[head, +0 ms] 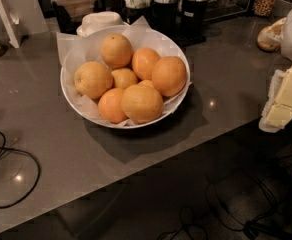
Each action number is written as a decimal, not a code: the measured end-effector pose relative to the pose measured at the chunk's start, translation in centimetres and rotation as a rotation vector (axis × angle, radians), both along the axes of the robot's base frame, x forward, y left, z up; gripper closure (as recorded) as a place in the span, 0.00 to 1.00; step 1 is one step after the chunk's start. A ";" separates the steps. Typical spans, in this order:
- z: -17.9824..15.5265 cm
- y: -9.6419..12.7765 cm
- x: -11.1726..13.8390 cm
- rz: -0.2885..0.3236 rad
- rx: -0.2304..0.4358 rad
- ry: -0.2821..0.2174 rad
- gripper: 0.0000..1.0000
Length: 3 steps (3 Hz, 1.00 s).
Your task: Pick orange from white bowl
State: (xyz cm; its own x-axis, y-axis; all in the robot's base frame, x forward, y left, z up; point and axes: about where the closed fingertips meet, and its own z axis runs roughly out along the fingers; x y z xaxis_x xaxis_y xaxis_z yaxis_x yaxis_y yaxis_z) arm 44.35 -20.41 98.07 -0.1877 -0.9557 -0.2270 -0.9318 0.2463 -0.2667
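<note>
Your gripper [285, 98], the cream-coloured blocky piece poking in at the right edge of the view, hangs by the right end of the smooth grey countertop [41, 134], well apart from the fruit in the bowl. You only get its side from here, but it's spread wide open.

The large round deep-orange orange [169, 75] sits on the right side of the pile, so it's the one in the pile nearest the gripper. It's in the wide shallow white bowl lined with crinkled white paper [73, 104], touching its neighbours.

A smaller white stacked dish [102, 21] sits just behind the bowl, and a thin black cable [33, 164] loops on the counter at left.
</note>
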 end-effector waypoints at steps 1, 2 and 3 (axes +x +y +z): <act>1.0 4.0 1.4 0.118 0.053 -0.029 0.00; 2.4 8.9 2.6 0.264 0.110 -0.069 0.00; 3.3 13.2 3.8 0.360 0.166 -0.098 0.00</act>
